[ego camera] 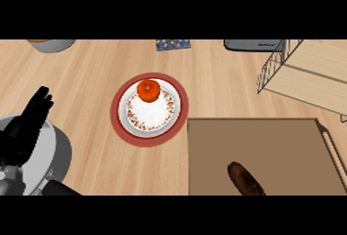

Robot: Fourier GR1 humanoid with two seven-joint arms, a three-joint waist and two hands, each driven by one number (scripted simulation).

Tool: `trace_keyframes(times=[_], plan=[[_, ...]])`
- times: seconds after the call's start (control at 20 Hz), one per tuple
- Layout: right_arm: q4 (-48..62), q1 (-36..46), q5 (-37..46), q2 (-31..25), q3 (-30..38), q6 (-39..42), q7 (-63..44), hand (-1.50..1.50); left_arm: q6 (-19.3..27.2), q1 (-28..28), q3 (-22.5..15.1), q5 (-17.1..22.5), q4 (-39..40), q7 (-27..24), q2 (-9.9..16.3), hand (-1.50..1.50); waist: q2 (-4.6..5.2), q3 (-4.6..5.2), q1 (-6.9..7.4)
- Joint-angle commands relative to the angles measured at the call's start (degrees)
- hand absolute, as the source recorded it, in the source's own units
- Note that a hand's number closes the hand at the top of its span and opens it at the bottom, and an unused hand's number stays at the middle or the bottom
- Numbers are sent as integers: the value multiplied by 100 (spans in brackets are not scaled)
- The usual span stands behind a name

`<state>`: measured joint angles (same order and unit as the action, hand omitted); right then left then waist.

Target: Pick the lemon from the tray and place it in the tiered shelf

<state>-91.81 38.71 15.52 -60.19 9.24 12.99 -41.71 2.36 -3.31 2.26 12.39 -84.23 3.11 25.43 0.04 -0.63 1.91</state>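
Lemon as such was not evident: the tray (271,133) held only a dark oblong item (245,179) at its near edge, long axis slanting near-right. Left hand (30,121), open and empty, rested well apart at the counter's left edge; right hand unseen.

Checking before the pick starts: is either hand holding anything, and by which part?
Nothing is held. The left hand rests open at the left edge, fingers straight; the right hand is out of view.

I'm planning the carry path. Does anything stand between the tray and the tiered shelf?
Nothing visible does: only bare counter separates the tray from the tiered shelf at the upper right. The tray holds a dark oblong item near its lower edge; no yellow lemon shows.
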Motion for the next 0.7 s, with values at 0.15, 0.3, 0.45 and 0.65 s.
trace_keyframes(times=[0.15, 0.3, 0.45, 0.65], plan=[[1539, 308, 408, 467, -97, -503, 956, 150, 29, 293, -101, -96, 377, 64, -258, 0, 61, 63, 9], [1855, 455, 501, 434, -174, -366, 1094, 150, 0, 253, -220, -133, 289, 236, -319, 0, 46, 64, -21], [2410, 587, 709, 573, 108, -892, 898, 150, -101, 229, 0, -15, 195, 362, -94, 0, 42, 60, -13], [2974, 589, 1058, 604, -296, -800, 1572, -150, -18, 242, -117, -219, 444, 102, -300, 0, 67, 64, -13]])
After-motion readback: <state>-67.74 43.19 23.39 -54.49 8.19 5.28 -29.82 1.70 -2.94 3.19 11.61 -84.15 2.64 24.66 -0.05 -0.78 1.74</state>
